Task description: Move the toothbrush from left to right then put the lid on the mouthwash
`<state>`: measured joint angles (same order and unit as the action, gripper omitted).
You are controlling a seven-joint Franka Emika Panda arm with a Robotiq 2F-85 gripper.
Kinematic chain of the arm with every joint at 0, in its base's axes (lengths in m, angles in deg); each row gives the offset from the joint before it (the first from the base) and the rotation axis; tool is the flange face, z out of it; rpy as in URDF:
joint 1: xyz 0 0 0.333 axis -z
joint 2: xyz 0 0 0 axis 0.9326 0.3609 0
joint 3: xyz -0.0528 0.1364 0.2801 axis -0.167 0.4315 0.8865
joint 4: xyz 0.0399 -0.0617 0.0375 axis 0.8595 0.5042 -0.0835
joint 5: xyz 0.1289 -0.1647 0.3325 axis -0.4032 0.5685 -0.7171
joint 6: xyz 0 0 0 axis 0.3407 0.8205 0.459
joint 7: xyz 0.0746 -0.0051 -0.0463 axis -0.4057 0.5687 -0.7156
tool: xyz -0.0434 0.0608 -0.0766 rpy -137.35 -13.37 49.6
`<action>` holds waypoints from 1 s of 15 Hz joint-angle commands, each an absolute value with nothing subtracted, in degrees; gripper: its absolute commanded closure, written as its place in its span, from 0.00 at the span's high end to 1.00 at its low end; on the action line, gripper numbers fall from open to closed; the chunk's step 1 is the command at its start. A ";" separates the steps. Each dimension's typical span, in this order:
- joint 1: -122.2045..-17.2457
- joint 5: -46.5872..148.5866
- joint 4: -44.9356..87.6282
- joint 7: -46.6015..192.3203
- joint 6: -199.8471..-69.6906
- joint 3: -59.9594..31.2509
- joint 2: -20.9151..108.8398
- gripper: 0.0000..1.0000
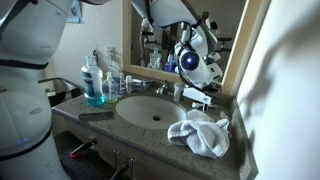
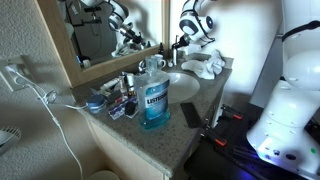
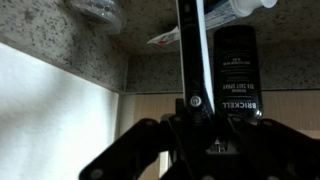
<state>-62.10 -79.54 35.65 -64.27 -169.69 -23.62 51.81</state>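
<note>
In the wrist view a black electric toothbrush (image 3: 190, 50) with a round power button stands between my gripper's dark jaws (image 3: 195, 125), which are shut on its handle. In both exterior views the gripper (image 1: 196, 68) (image 2: 190, 32) hovers over the back of the counter by the mirror, on the far side of the sink from the mouthwash. The mouthwash (image 1: 95, 82) (image 2: 153, 97), a tall clear bottle of blue liquid, stands upright on the counter. Its lid cannot be made out.
A black Brickell bottle (image 3: 236, 70) stands and a toothpaste tube (image 3: 215, 20) lies on the counter beyond the toothbrush. A crumpled white towel (image 1: 200, 132) (image 2: 205, 66) lies by the sink (image 1: 150, 110). A comb (image 1: 95, 116) lies at the counter's front edge. Small bottles stand near the mouthwash.
</note>
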 commanded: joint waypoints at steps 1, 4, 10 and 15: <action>-62.67 -81.72 33.91 -65.44 -170.10 -24.34 52.50 0.53; -62.76 -82.04 33.50 -65.72 -170.22 -24.48 52.59 0.67; -62.82 -82.67 33.48 -66.02 -170.28 -24.75 52.23 1.00; -62.92 -81.89 34.07 -65.47 -171.86 -24.57 51.63 1.00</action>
<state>-62.10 -80.52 34.35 -64.27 -169.97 -23.82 52.28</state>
